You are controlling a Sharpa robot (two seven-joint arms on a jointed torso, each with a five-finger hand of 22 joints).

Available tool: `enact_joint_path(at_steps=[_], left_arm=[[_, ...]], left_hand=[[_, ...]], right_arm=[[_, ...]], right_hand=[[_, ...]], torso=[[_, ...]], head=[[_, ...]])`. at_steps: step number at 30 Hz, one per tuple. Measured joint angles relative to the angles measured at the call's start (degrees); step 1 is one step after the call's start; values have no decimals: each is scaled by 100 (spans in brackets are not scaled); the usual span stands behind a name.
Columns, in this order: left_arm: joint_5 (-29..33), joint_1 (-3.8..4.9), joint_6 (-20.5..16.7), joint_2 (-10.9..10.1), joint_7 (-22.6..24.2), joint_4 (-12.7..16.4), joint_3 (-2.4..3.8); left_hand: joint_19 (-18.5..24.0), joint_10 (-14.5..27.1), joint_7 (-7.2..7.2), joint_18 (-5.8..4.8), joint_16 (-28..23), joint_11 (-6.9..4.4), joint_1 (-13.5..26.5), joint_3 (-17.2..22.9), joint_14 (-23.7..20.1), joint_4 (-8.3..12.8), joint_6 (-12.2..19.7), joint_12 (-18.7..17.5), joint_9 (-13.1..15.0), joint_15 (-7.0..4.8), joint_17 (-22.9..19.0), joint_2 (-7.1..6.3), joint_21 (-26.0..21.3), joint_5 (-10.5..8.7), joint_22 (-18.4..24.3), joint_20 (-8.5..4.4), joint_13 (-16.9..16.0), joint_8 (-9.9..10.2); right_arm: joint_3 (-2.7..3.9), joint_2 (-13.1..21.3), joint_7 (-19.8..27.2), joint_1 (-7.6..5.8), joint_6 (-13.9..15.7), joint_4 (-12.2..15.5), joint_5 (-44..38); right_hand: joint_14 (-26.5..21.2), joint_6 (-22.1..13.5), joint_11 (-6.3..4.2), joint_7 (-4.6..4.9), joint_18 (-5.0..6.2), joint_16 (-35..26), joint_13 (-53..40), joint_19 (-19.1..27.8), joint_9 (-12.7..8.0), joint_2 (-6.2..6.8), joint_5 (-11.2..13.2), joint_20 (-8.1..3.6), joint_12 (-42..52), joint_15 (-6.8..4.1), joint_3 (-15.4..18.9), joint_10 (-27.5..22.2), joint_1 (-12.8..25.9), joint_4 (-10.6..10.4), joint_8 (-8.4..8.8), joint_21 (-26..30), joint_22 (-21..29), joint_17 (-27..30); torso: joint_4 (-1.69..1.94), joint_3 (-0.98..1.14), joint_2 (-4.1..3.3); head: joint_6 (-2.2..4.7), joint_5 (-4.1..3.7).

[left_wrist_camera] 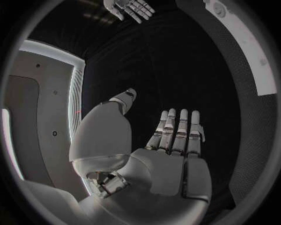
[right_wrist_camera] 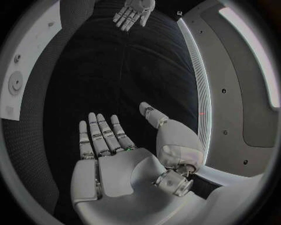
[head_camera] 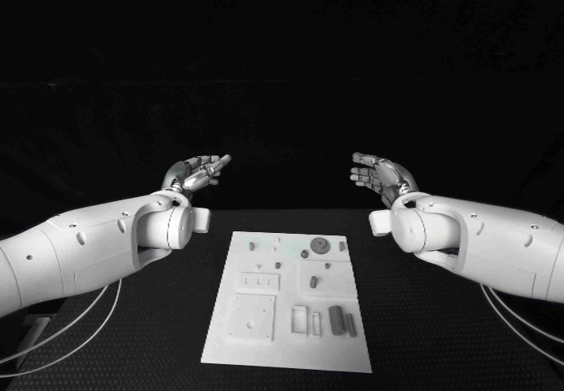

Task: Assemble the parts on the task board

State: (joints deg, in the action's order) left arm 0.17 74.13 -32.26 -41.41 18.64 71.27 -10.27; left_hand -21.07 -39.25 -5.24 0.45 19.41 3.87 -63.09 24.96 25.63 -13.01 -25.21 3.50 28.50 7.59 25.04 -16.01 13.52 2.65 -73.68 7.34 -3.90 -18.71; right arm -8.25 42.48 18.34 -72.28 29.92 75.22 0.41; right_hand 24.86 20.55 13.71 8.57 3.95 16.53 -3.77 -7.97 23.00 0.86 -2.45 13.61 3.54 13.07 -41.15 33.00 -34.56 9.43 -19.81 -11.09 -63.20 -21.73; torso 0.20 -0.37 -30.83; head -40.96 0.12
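The white task board [head_camera: 241,346] lies in the middle of the black table, with small grey parts on it: a round disc [head_camera: 319,243], a short peg [head_camera: 314,281] and two dark bars [head_camera: 337,317] near its right side. My left hand [head_camera: 196,172] is raised beyond the board's far left corner, fingers slightly curled, holding nothing; its palm [left_wrist_camera: 166,161] faces the dark background. My right hand [head_camera: 378,174] is raised beyond the far right corner, spread and likewise empty [right_wrist_camera: 111,154]. The board edge [left_wrist_camera: 246,42] [right_wrist_camera: 26,61] appears in both wrist views.
Black table cloth [head_camera: 435,326] surrounds the board on both sides. White cables [head_camera: 71,330] hang under the left arm and similar ones [head_camera: 517,322] under the right arm. Each wrist view shows the other hand: the right hand [left_wrist_camera: 130,8], the left hand [right_wrist_camera: 133,11].
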Motion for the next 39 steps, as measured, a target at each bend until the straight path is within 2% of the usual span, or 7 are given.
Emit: enact_joint_path(at_steps=[8,12,17,20,27,31,39], left_arm=[[-2,131,483,44,-397,-195,-90],[-2,128,583,48,-473,-204,-90],[-6,129,739,31,-510,-213,-91],[-25,129,806,12,-519,-206,-91],[-191,129,1035,-42,-648,-152,-91],[-269,131,1169,-45,-705,-63,-91],[-460,128,1383,-272,-748,293,-91]], left_hand=[[-66,-132,-13,0,78,12,-206,84,100,-41,-105,32,100,19,89,-56,67,0,-127,24,-16,-59],[-132,-173,-44,0,128,54,-245,103,187,-65,-135,32,108,22,118,-17,130,0,-127,-15,-23,-59],[-473,-626,-273,0,369,214,-446,-26,652,-60,-446,243,156,107,211,138,328,0,-126,-153,-106,-223],[-862,-1077,-373,-1,618,298,-663,-262,1208,107,-811,427,166,147,286,318,512,29,-126,-297,-177,-334],[-1971,-2541,-395,180,1390,183,-1288,-682,2784,816,-1886,937,73,-250,625,875,1069,272,-125,-713,-447,-476],[-1993,-2731,-379,179,1416,135,-1343,-754,2794,1009,-2086,911,-9,-259,671,930,1088,285,-125,-736,-487,-408],[-2058,-2915,-428,176,1524,156,-1249,-809,2865,1136,-2209,794,-114,-330,732,928,1132,250,-125,-828,-524,-258]], right_arm=[[-278,-85,-762,-437,-1099,-558,0],[-308,-133,-973,-493,-1412,-722,-105],[-312,-245,-1097,-494,-1539,-1077,-1085],[-310,-333,-1141,-483,-1578,-1257,-1752],[-308,-502,-1197,-374,-1639,-1550,-3534],[-309,-554,-1220,-374,-1662,-1605,-4432],[-303,-680,-1240,-371,-1772,-1559,-6120]], right_hand=[[119,83,102,2,-1,100,-36,-51,96,-23,0,95,39,118,-190,312,-172,64,-77,-121,-444,-101],[295,234,121,13,1,205,-63,-127,125,43,0,101,135,169,-263,528,-461,277,-176,-242,-678,-144],[792,722,85,45,226,419,-112,-605,163,220,-157,74,313,226,-54,1065,-1308,694,-365,-560,-1175,-208],[1258,1099,-46,76,400,612,-184,-1004,170,355,-161,34,486,69,63,1542,-1792,716,-479,-665,-1175,-282],[2493,2074,-454,214,847,997,-388,-2275,141,528,-110,30,741,-448,228,2646,-2504,738,-612,-753,-959,-537],[3050,2354,-597,241,1070,1165,-473,-2877,135,579,-66,15,770,-695,245,3019,-2680,728,-613,-846,-868,-721],[3993,2840,-820,72,1071,1354,-594,-3967,83,623,-250,-317,728,-1135,393,3608,-2729,732,-509,-1101,-771,-1152]], torso=[[1,-3,2],[1,-3,2],[3,-7,-5],[3,-11,-8],[18,-16,-18],[47,-16,-57],[118,-11,-232]], head=[[-4,0],[-4,0],[19,-5],[23,-8],[26,-3],[48,-24],[74,-91]])
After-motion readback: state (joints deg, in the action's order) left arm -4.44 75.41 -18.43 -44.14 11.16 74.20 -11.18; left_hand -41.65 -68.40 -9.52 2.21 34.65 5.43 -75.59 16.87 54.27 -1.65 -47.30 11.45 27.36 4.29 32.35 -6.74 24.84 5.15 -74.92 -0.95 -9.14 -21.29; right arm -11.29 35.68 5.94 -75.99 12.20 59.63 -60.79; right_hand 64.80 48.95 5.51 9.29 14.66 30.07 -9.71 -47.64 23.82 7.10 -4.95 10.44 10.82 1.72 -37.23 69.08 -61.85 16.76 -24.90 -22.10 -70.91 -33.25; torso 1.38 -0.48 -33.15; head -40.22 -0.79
